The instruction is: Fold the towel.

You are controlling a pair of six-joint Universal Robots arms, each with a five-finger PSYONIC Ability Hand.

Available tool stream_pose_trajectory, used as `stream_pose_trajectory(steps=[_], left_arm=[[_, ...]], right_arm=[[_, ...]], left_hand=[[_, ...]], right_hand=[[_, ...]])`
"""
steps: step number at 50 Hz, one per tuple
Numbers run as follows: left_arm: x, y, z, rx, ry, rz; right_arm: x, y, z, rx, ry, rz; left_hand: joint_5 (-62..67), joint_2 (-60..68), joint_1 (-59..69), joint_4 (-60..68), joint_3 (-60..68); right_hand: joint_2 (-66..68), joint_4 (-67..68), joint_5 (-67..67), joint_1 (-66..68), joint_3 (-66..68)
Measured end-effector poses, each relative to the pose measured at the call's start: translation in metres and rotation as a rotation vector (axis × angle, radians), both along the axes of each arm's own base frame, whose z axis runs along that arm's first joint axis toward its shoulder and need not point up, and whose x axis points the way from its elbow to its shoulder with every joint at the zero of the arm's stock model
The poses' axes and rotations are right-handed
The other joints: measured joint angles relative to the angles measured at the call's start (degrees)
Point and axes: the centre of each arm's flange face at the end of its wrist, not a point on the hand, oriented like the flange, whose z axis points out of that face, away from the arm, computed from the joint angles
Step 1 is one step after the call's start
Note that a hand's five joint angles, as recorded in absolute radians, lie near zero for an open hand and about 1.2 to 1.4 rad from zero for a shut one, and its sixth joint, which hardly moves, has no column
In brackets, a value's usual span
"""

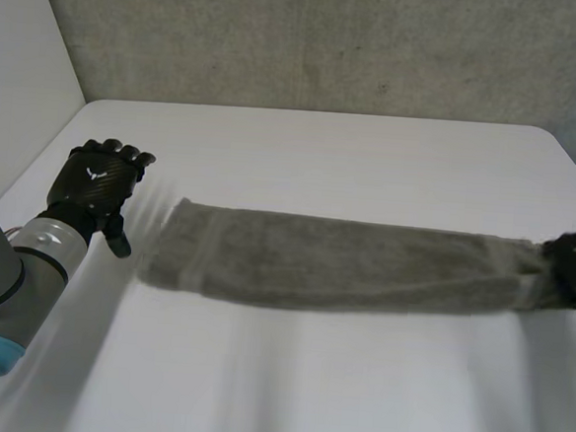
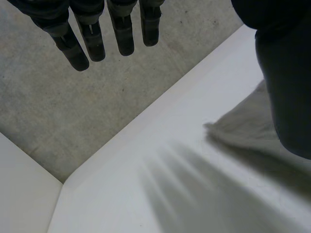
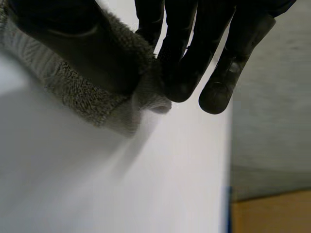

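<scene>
The grey towel is pulled out into 1 long strip. It runs from left to right across the middle of the white table. It looks folded along its length, with a paler band close to each end. Not all of it lies flat on the table: the right end is held up.

The right hand has the right end of the towel, near the right edge of the table. In the right wrist view the towel is pinched between the thumb and the curled fingers. A small bit of the cloth end pokes out past the fingertips.

The left hand is just left of the towel's left end and does not touch it. It holds nothing. In the left wrist view its fingers are straight and a little apart, and the left corner of the towel lies beside the thumb.

The left arm comes in from the near left corner. A rough grey wall stands behind the far edge of the table.
</scene>
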Motion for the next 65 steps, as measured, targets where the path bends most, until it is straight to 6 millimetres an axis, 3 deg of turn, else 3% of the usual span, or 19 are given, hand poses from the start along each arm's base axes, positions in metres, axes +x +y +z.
stream_pose_trajectory(steps=[7, 15, 17, 20, 21, 23, 24, 26, 31, 37, 41, 43, 47, 54, 59, 65], left_arm=[[0.000, 0.000, 0.001, -0.003, 0.001, 0.000], [0.000, 0.000, 0.001, -0.004, 0.001, 0.000], [0.000, 0.000, 0.002, -0.005, 0.001, 0.000], [0.000, 0.000, 0.002, -0.007, 0.001, 0.000], [0.000, 0.000, 0.002, -0.008, 0.001, 0.000], [0.000, 0.001, 0.003, -0.008, 0.002, 0.001], [0.000, 0.001, 0.003, -0.009, 0.002, 0.001], [0.000, 0.001, 0.003, -0.008, 0.001, 0.002], [0.000, 0.001, 0.002, -0.007, 0.001, 0.001], [0.000, 0.002, 0.001, -0.008, 0.001, 0.001], [0.000, 0.003, 0.000, -0.006, 0.001, 0.000], [0.000, 0.003, -0.001, -0.005, 0.001, 0.000], [0.000, 0.003, -0.001, -0.003, 0.001, -0.001], [0.000, 0.004, -0.001, -0.003, 0.001, -0.001], [0.000, 0.004, -0.001, -0.002, 0.000, -0.003], [-0.002, 0.005, -0.002, -0.001, 0.000, -0.007]], right_arm=[[-0.026, -0.028, 0.051, -0.172, 0.106, -0.052], [0.008, -0.038, 0.087, -0.292, 0.141, 0.052], [0.035, -0.034, 0.091, -0.315, 0.132, 0.127], [0.103, -0.016, 0.094, -0.353, 0.102, 0.313], [0.116, -0.011, 0.094, -0.357, 0.097, 0.348], [0.169, 0.014, 0.086, -0.362, 0.078, 0.496], [0.181, 0.021, 0.084, -0.362, 0.075, 0.532], [0.225, 0.050, 0.071, -0.355, 0.070, 0.662], [0.283, 0.097, 0.043, -0.346, 0.087, 0.843], [0.314, 0.124, 0.022, -0.340, 0.097, 0.938], [0.320, 0.132, 0.013, -0.322, 0.092, 0.962], [0.322, 0.136, 0.006, -0.295, 0.072, 0.976], [0.319, 0.138, 0.007, -0.253, 0.013, 0.970], [0.297, 0.132, 0.036, -0.199, -0.143, 0.894], [0.251, 0.111, 0.065, -0.158, -0.272, 0.753], [0.203, 0.102, 0.056, -0.044, -0.300, 0.619]], left_hand=[[0.00, 0.00, 0.00, 0.00, 0.00], [0.00, 0.00, 0.00, 0.00, 0.00], [0.00, 0.00, 0.00, 0.00, 0.00], [0.00, 0.00, 0.00, 0.00, 0.00], [0.00, 0.00, 0.00, 0.00, 0.00], [0.00, 0.00, 0.00, 0.00, 0.00], [0.00, 0.00, 0.00, 0.00, 0.00], [0.00, 0.00, 0.00, 0.00, 0.00], [0.00, 0.00, 0.00, 0.00, 0.00], [0.00, 0.00, 0.00, 0.00, 0.00], [0.00, 0.00, 0.00, 0.00, 0.00], [0.00, 0.00, 0.00, 0.00, 0.00], [0.00, 0.00, 0.00, 0.00, 0.00], [0.00, 0.00, 0.00, 0.00, 0.00], [0.00, 0.00, 0.00, 0.00, 0.00], [0.00, 0.00, 0.00, 0.00, 0.00]], right_hand=[[0.00, 0.00, 0.00, 0.12, 0.00], [0.00, 0.00, 0.00, 0.24, 0.00], [0.03, 0.00, 0.00, 0.42, 0.06], [0.25, 0.00, 0.00, 0.47, 0.53], [0.40, 0.00, 0.00, 0.50, 0.55], [0.55, 0.00, 0.00, 0.63, 0.76], [0.58, 0.00, 0.00, 0.63, 0.76], [0.58, 0.00, 0.00, 0.64, 0.77], [0.58, 0.00, 0.00, 0.65, 0.76], [0.58, 0.00, 0.00, 0.65, 0.76], [-10.78, -12.03, -12.05, -10.75, -11.44], [-35.58, -35.32, -36.34, -35.51, -34.44], [-59.86, -61.17, -62.92, -59.50, -60.53], [-60.96, -62.37, -63.36, -62.00, -62.51], [-60.96, -62.37, -63.36, -62.16, -62.51], [-60.96, -62.37, -63.36, -62.21, -62.54]])
